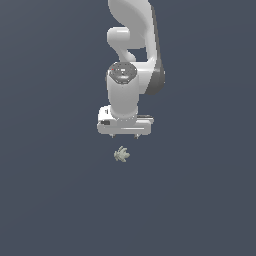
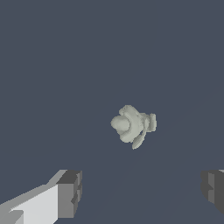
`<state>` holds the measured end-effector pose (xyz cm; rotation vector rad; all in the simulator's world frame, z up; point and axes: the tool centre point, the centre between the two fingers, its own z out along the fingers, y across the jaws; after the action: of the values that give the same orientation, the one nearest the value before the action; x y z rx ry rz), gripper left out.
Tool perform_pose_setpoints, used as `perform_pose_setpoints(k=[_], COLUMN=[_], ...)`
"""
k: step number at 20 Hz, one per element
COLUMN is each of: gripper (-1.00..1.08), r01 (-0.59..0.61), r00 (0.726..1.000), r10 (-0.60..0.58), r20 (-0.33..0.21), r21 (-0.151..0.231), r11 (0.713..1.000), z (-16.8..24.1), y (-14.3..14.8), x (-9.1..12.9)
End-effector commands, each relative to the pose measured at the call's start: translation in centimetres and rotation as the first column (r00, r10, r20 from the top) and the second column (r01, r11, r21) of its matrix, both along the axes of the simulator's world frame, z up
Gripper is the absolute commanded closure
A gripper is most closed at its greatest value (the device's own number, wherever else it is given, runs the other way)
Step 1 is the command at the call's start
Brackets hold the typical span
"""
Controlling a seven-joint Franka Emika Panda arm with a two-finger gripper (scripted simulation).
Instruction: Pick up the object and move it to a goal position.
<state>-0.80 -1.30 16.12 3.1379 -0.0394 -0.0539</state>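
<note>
- The hand [image 1: 124,135] hangs above the tabletop [image 1: 50,200] with its fingers [image 2: 70,192] spread wide and holding nothing.
- The object [image 2: 132,125], a small pale grey-green lump with stubby lobes, lies on the tabletop just ahead of the fingertips, not between them.
- Risk: a straight descent from this position would likely land beside the object, so the fingers would close on air.
- Risk: the lobed shape offers no flat faces; pads closing on a lobe tip may squeeze the object out sideways.
- Risk: a fingertip touching the object on the way down could roll it away.
- No goal marker is visible in either view.
</note>
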Motion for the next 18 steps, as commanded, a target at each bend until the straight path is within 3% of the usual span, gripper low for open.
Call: perform_pose_setpoints(k=[1,10,18], gripper=[-0.92,-0.92,-0.92], r01=[0.000,-0.075,-0.035], r00=[1.000,0.997,0.999], r10=[0.000,0.075,0.035], r20=[0.000,0.032,0.031], r21=[0.000,-0.009,-0.006], r11=[1.000,0.997,0.999], z=[0.0,1.0,0.6], y=[0.0,1.6,1.4], x=[0.0,0.8,0.9])
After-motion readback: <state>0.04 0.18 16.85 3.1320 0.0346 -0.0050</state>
